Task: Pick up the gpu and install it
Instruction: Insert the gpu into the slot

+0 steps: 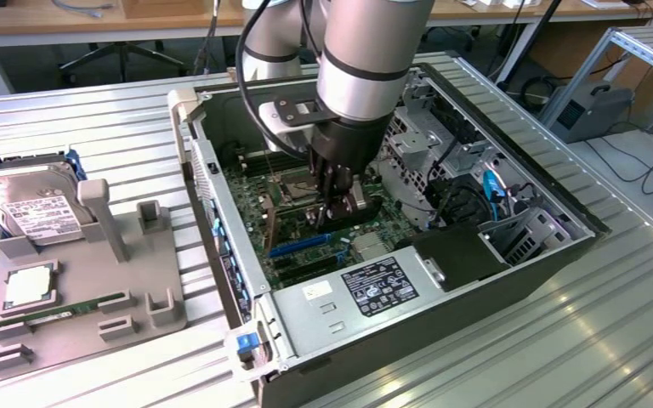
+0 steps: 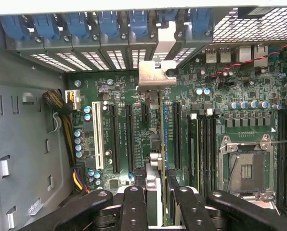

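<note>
One thin flat expansion card with a dark-green board edge and a bent silver metal bracket at its far end, the gpu (image 2: 155, 139), stands on edge inside the open black tower computer case (image 1: 508, 280), directly over the green motherboard (image 2: 240, 96) and in line with one of its long dark slots. The black two-fingered gripper (image 2: 157, 192) is clamped on the card's upper edge, one finger on each face, as the wrist view shows; in the exterior view the gripper (image 1: 336, 204) hangs low inside the case beneath the grey arm. The silver bracket (image 2: 155, 74) reaches toward the row of blue-clipped rear slot covers (image 2: 76, 26).

Handling, as a judgement: the card looks light and stiff, but fragile, with bare circuitry and an edge connector that would suffer from sideways force or tilt. Its smooth faces could slip, so a hold across the thickness near the middle of the top edge, as here, seems soundest.

Room inside the case is tight: capacitors, a white slot and neighbouring dark slots lie just beside the card, and the silver processor socket (image 2: 247, 166) lies further off. The case rests on a ribbed aluminium table (image 1: 599, 340). On the exterior view's left, a grey moulded holder tray (image 1: 133, 255) carries a silver boxy hard drive with a white label (image 1: 31, 204) and a narrow green memory stick (image 1: 60, 313).
</note>
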Controlling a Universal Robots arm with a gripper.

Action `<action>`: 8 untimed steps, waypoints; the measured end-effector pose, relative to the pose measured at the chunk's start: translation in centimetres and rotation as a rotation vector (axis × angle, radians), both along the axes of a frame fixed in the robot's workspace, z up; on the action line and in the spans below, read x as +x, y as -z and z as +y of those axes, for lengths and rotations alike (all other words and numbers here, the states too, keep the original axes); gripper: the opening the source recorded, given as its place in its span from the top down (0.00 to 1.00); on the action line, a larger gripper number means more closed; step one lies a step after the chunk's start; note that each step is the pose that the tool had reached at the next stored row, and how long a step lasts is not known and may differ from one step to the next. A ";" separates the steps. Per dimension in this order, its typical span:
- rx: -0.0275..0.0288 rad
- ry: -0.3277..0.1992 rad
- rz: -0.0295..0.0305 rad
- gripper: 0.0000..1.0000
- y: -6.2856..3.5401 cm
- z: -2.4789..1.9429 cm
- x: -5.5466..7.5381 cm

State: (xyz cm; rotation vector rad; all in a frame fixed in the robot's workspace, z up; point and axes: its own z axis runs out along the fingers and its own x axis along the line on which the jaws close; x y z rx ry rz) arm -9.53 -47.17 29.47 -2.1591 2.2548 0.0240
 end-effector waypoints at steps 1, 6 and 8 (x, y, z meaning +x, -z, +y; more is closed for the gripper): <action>0.0000 0.000 0.0000 0.73 0.02 0.00 0.0; 0.0000 0.000 0.0000 0.73 0.11 0.00 0.0; 0.0000 0.000 -0.0001 0.73 0.15 0.00 0.0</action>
